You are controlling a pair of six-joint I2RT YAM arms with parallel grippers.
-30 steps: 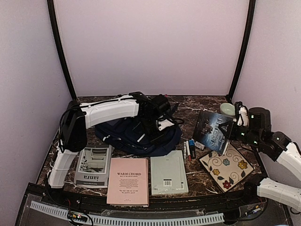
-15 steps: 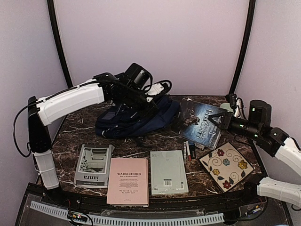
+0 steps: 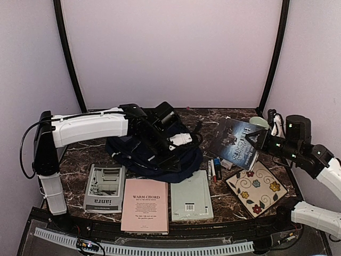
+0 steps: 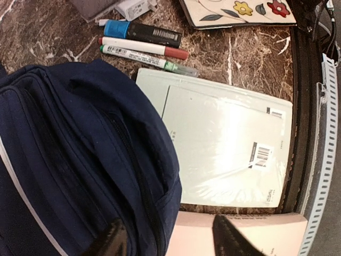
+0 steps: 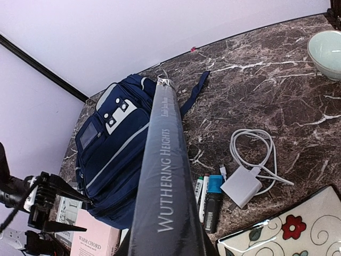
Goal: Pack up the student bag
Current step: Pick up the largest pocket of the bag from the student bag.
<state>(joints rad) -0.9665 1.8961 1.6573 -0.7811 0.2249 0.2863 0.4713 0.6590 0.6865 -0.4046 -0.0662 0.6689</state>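
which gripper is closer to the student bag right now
Left. The left gripper hangs open directly over the student bag; the right gripper is off to its right side, holding the Wuthering Heights book.

Navy-blue fabric backpack (image 5: 114, 154) with thin white stripes, a pale grey patch with buckles, and zipped front pockets. Lies slumped on the marble table (image 5: 277, 90), left of centre toward the back, front side up, a dark strap trailing from its far end.

The bag (image 5: 112, 144) is showing matt cloth; the book (image 3: 237, 143) at three o'clock is gleaming glossy; the marble-look table (image 3: 213, 120) is shining.
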